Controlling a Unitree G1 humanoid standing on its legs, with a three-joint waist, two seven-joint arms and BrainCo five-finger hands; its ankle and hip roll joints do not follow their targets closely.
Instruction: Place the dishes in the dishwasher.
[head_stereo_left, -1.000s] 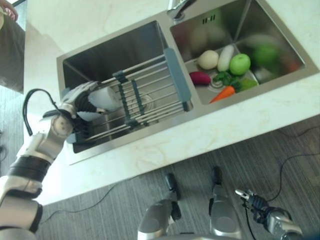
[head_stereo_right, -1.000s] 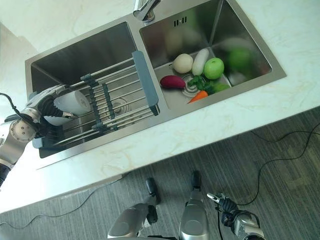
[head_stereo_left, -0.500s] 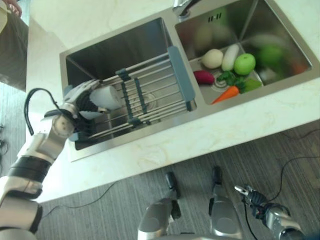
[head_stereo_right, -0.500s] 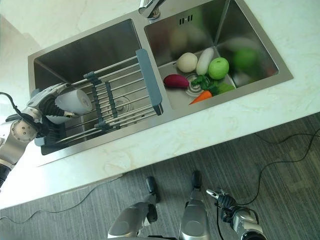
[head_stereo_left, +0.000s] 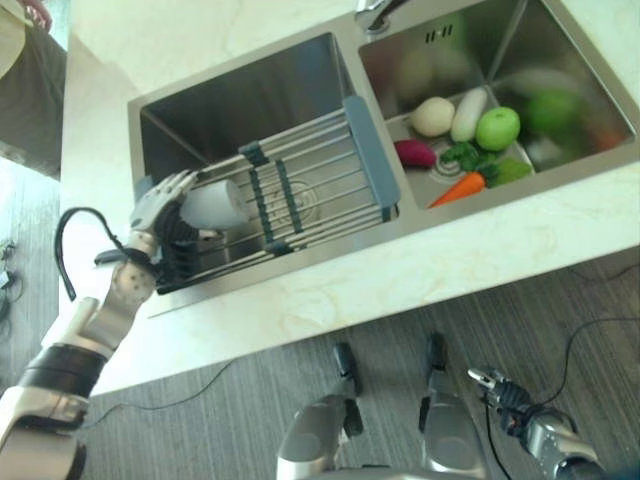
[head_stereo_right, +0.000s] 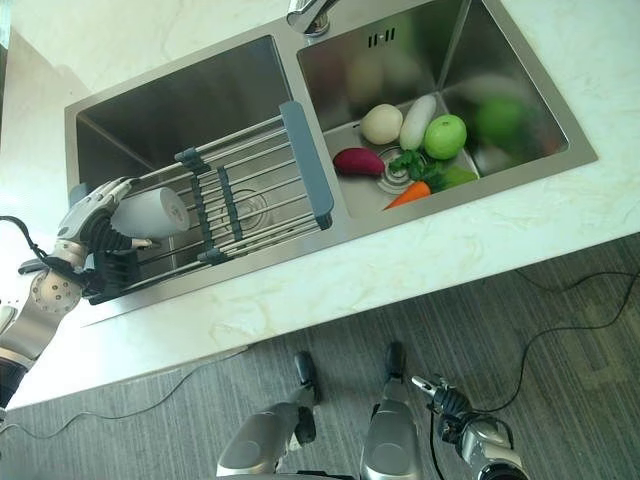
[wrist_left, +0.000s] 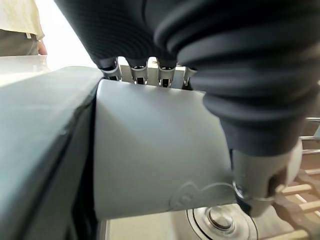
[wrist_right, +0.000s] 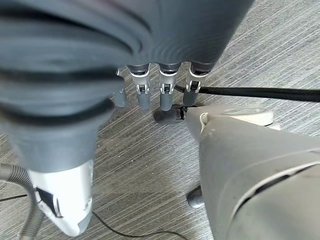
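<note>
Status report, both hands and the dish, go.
Left hand shut on white cup, over the sink rack in the left basin. Right hand idle, low over the floor, fingers relaxed. Nothing blocking the cup.

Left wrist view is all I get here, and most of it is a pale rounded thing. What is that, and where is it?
Observer: It is a white cup, lying on its side on a wire rack set across the left basin of a double sink.
Operator: Is the robot holding it?
Observer: The left hand has its fingers along one side of the cup and its thumb on the other.
Operator: Anything else in the sink?
Observer: The right basin holds vegetables and fruit, among them a carrot and a green apple.
</note>
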